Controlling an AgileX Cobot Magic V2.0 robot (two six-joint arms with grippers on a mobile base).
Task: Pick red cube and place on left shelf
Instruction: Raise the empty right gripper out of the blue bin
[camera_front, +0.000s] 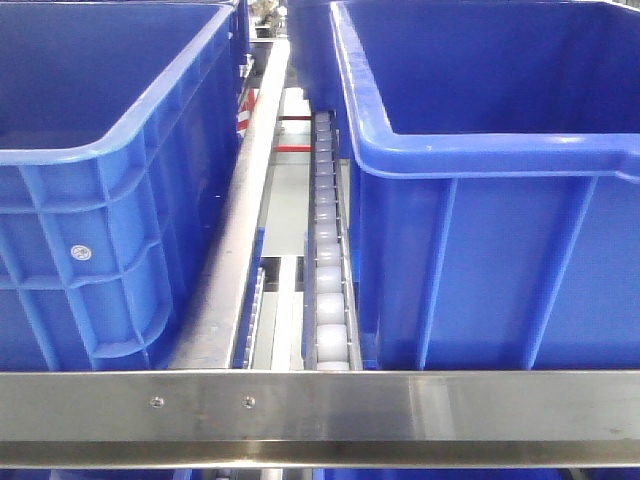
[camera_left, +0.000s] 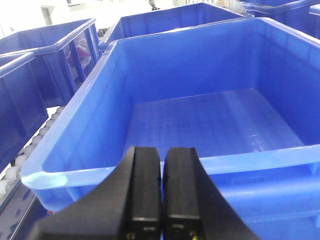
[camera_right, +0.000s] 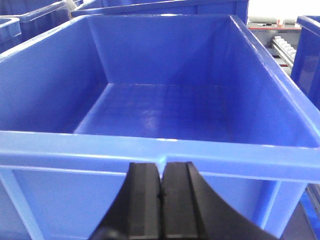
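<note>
The left shelf (camera_front: 300, 405) fills the front view: a steel crossbar runs side to side along the bottom, and a steel rail and a white roller track (camera_front: 326, 270) run away from the camera between two crates. Its long axis, as far as the rails show, points straight ahead. The rack's outer ends and lower tiers are cut off by the frame edges.

The right blue crate (camera_front: 480, 250) and the left blue crate (camera_front: 90, 200) sit on the shelf, both cropped at the sides and top, so their floors cannot be seen from the front.

From the left wrist, a crate (camera_left: 75, 175) lies open just ahead, its ribbed floor bare where it shows; the middle of the near wall is hidden behind the left gripper (camera_left: 161, 200). Its jaws are pressed together with only a thin seam between them, gripping nothing.

From the right wrist, another crate (camera_right: 75, 145) shows a bare floor, its near wall partly hidden by the right gripper (camera_right: 160, 200), whose jaws likewise meet and clasp nothing.

The red cube appears in no view, so its place and heading cannot be told.
</note>
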